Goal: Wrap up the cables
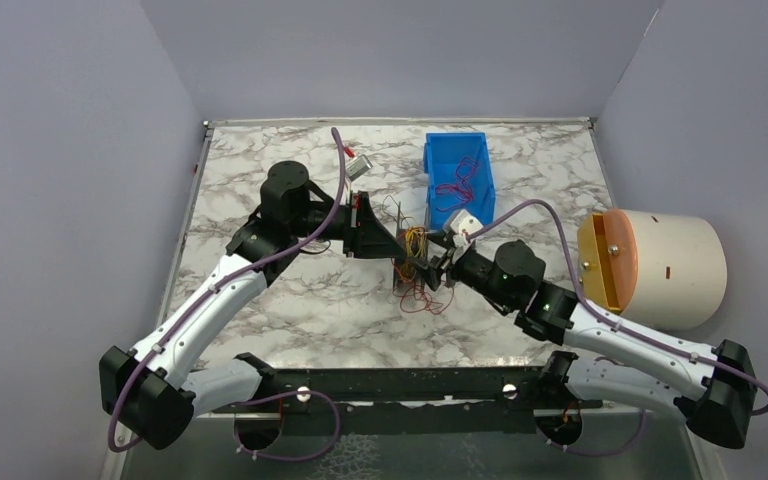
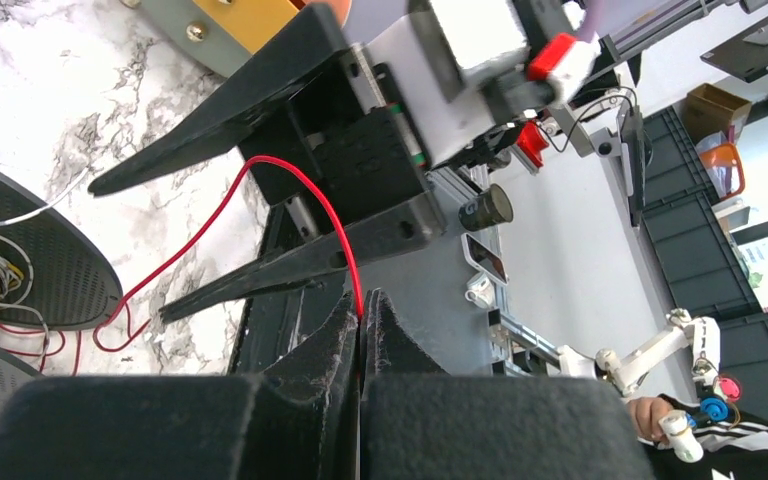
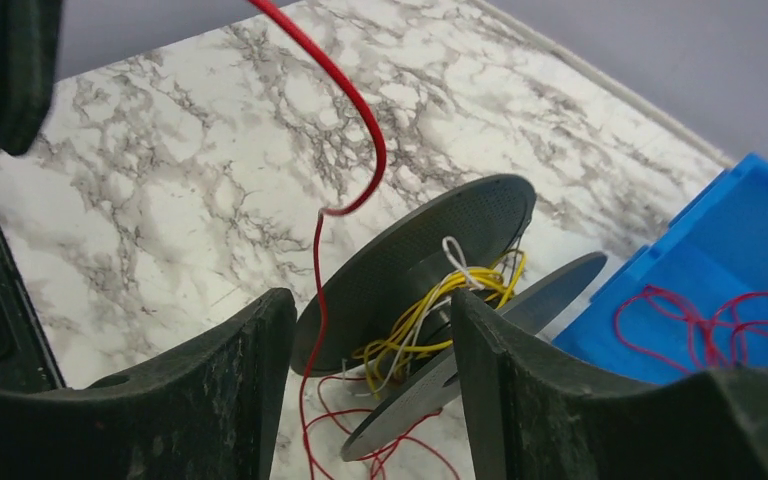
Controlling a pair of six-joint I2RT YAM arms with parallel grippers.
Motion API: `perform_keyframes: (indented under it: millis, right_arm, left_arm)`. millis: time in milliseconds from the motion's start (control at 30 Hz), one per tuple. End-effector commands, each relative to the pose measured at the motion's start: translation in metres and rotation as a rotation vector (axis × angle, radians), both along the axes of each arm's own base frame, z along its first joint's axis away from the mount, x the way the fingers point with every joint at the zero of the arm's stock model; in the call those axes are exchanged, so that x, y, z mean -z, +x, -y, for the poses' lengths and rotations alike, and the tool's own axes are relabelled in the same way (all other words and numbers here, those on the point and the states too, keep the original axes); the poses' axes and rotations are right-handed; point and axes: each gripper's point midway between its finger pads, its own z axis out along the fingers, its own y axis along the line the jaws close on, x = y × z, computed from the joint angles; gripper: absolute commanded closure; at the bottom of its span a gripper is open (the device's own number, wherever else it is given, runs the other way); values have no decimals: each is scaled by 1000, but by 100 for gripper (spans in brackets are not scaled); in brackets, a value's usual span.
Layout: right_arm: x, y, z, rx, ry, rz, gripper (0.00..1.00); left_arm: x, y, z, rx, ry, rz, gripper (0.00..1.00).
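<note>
A black spool [image 1: 412,262] with yellow and white wires wound loosely on it stands on the marble table; it also shows in the right wrist view [image 3: 410,255] and at the left edge of the left wrist view [image 2: 40,250]. A thin red wire [image 2: 300,185] runs from the spool up into my left gripper [image 2: 361,312], which is shut on it. The red wire [image 3: 360,110] arcs over the spool, with loose loops [image 1: 428,298] on the table beside it. My left gripper [image 1: 397,257] is high above the spool. My right gripper [image 3: 370,305] is open, its fingers higher than the spool; it is just right of the spool in the top view [image 1: 439,267].
A blue bin [image 1: 457,160] holding red wire [image 3: 700,315] stands behind the spool. A cream cylinder with an orange lid [image 1: 660,268] lies at the right edge. A small white and red part [image 1: 358,165] lies at the back. A black rail [image 1: 410,385] runs along the front.
</note>
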Motion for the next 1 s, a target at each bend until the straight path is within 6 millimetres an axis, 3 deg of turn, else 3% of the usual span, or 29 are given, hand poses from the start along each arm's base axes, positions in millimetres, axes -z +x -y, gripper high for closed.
perform_keyframes:
  millis: [0,433,700,967]
  right_arm:
    - [-6,3,-5,46,185,-81,37]
    - [1,3,-25,4,315,-176,41]
    - [-8,1,-28,-24,388,-169,50]
    - [-16,-4,-16,-17,427,-153,98]
  left_arm:
    - [-30,-12,-3,42,-62,82,100]
    - [-60,-27,-9,73,-130,113,100]
    - [-59,-34,-12,82,-139,110,100]
    - [-53,-41,-16,85,-138,99,100]
